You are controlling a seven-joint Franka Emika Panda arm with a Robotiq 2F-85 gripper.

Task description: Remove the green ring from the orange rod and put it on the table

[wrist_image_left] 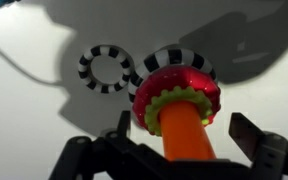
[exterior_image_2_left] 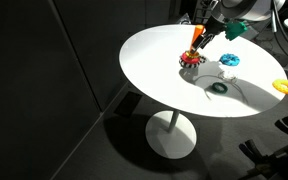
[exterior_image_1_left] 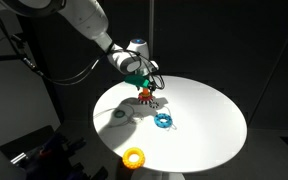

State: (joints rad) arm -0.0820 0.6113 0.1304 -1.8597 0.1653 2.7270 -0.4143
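The orange rod stands upright on its round red-and-white toothed base, mid-table in both exterior views. In the wrist view a pale yellow-green toothed collar sits round its foot. My gripper is open, one finger on each side of the rod with a gap to it; it also shows in both exterior views. A thin dark teal-green ring lies flat on the white table, apart from the rod.
A bright blue toothed ring lies near the base. A flat orange-yellow ring lies near the table's edge. A black-and-white striped ring lies beside the base. The surroundings are dark.
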